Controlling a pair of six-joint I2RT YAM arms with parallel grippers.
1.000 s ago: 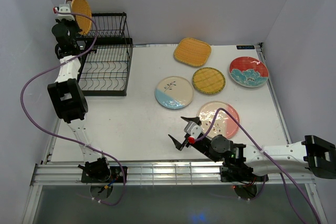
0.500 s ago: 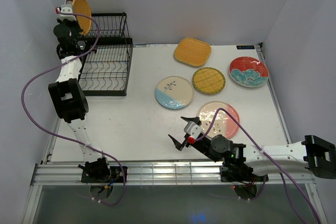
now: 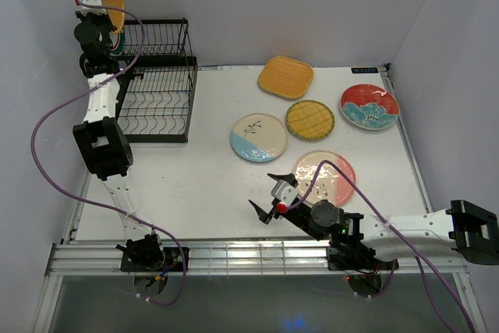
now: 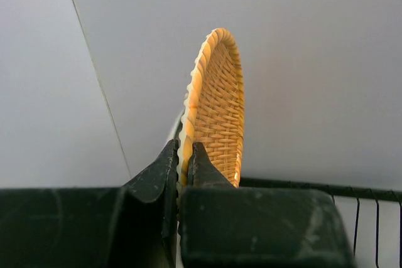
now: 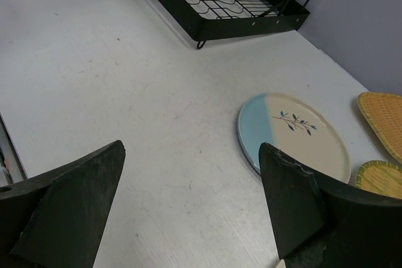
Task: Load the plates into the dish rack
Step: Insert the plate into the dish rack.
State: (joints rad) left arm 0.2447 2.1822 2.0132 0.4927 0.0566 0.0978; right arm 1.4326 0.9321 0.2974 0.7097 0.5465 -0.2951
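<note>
The white desk (image 3: 203, 185) carries a black two-tier wire dish rack (image 3: 160, 91) at far left and five plates (image 3: 259, 137) to its right. The left end effector (image 4: 185, 155) pinches a round woven orange plate (image 4: 217, 111) upright above the rack. The right end effector (image 5: 188, 199) is spread and empty.

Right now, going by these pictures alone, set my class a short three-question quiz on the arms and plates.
1. True or false: the left gripper is shut on the rim of a woven plate, holding it on edge.
2. How many plates lie flat on the table?
3. The right gripper is: A) open and empty; B) shut on a pink plate; C) shut on a blue plate.
Key: 1 true; 2 five; 3 A.
</note>
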